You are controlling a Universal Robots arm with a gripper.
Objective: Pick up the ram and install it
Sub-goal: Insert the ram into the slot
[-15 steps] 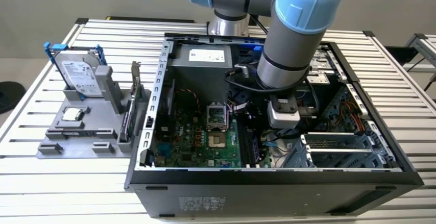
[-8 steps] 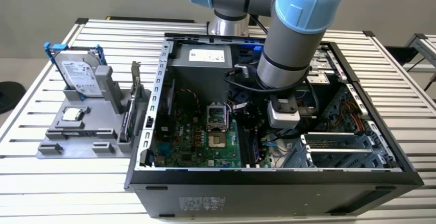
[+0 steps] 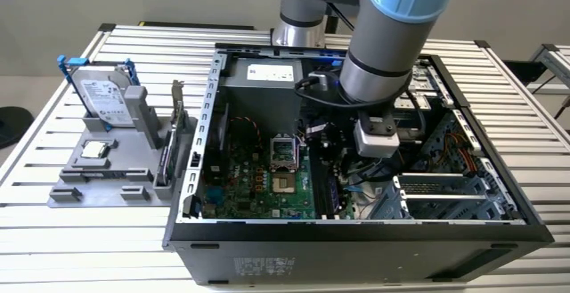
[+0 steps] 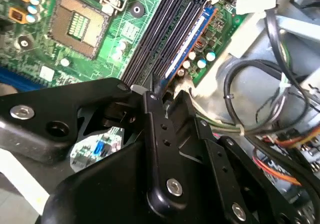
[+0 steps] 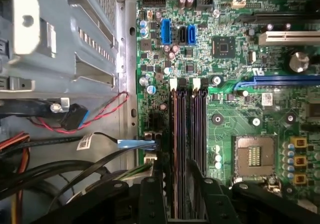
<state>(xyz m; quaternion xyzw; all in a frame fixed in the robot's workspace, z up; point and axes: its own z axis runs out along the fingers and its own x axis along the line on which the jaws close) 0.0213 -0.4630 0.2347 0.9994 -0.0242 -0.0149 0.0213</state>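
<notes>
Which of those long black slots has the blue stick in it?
The outermost slot, farthest from the processor socket, holds the blue stick; the other slots look empty.

Blue ram point(image 4: 192, 36) edge-up in motherboard slot

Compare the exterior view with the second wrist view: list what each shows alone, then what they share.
Exterior view alone: the whole open computer case on the slatted table, and a grey holder beside it carrying a hard drive and a processor chip.

Second wrist view alone: the black hand close above the ram, a blue stick standing in a memory slot.

Shared: the green motherboard with its empty processor socket.
</notes>
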